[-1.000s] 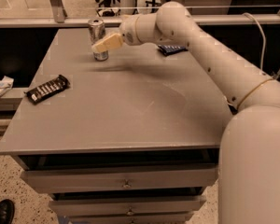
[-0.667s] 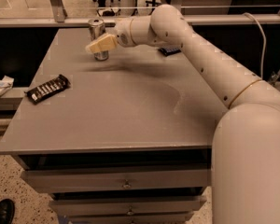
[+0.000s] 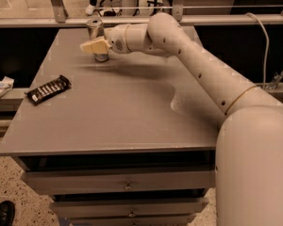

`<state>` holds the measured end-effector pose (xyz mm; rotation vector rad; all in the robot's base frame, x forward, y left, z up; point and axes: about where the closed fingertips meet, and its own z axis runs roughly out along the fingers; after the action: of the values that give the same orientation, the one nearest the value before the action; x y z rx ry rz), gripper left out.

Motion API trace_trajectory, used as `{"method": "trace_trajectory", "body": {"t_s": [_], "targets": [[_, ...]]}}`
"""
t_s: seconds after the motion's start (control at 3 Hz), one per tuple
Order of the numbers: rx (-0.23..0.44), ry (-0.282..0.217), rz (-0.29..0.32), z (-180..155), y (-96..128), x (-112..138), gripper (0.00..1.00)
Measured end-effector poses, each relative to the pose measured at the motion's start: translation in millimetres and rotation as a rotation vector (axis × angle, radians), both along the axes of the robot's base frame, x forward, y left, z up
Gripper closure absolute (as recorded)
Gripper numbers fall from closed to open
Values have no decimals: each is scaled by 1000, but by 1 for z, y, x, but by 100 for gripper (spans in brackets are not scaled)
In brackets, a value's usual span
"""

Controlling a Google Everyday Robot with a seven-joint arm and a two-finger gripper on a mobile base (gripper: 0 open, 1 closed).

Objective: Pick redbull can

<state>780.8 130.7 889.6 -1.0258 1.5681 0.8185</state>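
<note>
Pincer has slid left and now sits across the lower body of the redbull can, upright at the surface's far-left corner. Clamped or not, can't tell; probably grasp time.

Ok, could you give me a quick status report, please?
Gripper at the slim silver drink can. Can upright. Dark flat wrapper well clear.

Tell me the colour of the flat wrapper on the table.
The wrapper is black with pale marks, in the camera view. The pincer is at the redbull can.
</note>
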Motion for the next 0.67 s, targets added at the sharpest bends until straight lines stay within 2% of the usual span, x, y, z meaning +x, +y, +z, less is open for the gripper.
{"method": "trace_trajectory", "body": {"t_s": [0.67], "targets": [[44,-41,31,8,7,-15,86]]}}
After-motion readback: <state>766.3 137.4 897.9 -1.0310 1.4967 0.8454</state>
